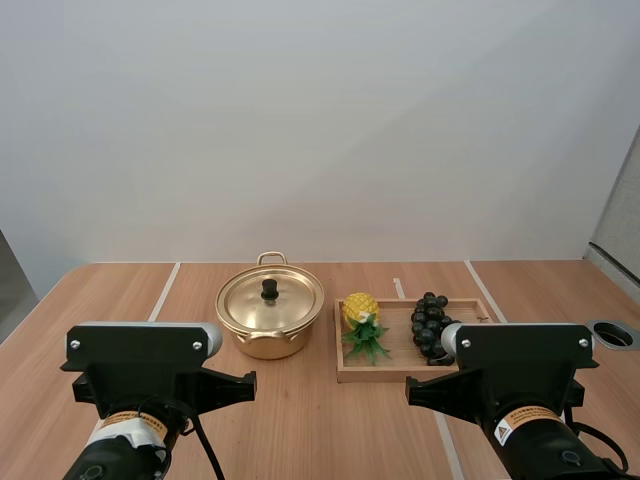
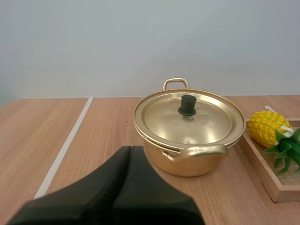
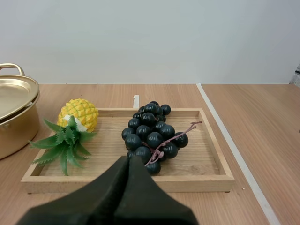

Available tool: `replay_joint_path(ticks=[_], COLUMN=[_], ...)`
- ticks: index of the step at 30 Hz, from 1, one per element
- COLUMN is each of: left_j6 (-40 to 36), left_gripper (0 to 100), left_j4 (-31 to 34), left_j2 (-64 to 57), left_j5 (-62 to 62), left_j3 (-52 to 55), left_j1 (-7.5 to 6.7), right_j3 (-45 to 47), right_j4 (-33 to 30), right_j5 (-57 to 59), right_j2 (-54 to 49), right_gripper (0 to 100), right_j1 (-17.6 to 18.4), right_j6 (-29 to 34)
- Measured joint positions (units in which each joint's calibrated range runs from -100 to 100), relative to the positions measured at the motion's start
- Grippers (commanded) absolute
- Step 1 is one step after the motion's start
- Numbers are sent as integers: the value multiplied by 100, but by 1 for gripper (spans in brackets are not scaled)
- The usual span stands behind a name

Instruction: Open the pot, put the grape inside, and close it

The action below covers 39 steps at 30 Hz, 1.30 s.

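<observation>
A: How far along?

B: Not begun, by the look of it. Seeing the lid (image 2: 201, 124) seated flat on the gold pot (image 2: 187, 161), black knob (image 2: 187, 105) up and untouched.

A: And the grape bunch (image 3: 152, 133)?

B: Lying in the wooden tray (image 3: 206, 183), toward its right side, beside a toy pineapple (image 3: 78, 114), with the tray just right of the pot on the table (image 1: 320, 430). Outside the pot, then.

A: So what's left to do?

B: Everything: lifting the lid, carrying the grape bunch over, dropping it in, closing up again.

A: Fingers on the left gripper (image 2: 131, 149)?

B: Pressed together into one dark wedge, gripping nothing and touching nothing. Pointing at the pot from the near side, short of its front handle (image 2: 197, 152).

A: And on the right gripper (image 3: 129, 159)?

B: Same again: closed tight, empty. Aimed at the grape bunch from in front of the tray's near rim, and apart from it, judging by the high view.

A: Best split of the work?

B: Probably left for the knob and right for the fruit, going by position. Needs each pair of fingers spread wide first.
</observation>
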Motion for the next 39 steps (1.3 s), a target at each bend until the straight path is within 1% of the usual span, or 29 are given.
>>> replay_joint_path(ticks=[11,14,17,20,26,29,33,35,39], left_j6=[0,0,0,0,0,0,0,0,72], left_gripper=[0,0,0,0,0,0,0,0,0], left_j4=[0,0,0,0,86,162,212,224,235], left_j2=[0,0,0,0,-11,-28,-28,-28,-28], left_j5=[-138,-194,-257,-339,-318,222,1472,1808,1976], left_j3=[0,-180,-745,-1390,-2713,-3331,-4058,-4322,-4666], left_j1=[0,0,0,0,0,0,0,0,0], right_j3=[0,-130,-656,-1401,-3087,-3754,-4587,-4928,-5372], right_j4=[80,66,79,79,47,35,35,5,-43], right_j5=[0,66,159,198,819,1522,2613,2849,2959], right_j2=[0,0,0,-12,-23,-35,-35,-38,-38], right_gripper=[0,0,0,0,0,0,0,0,0], right_j1=[0,0,0,0,0,0,0,0,0], right_j6=[0,0,0,9,9,9,9,9,9])
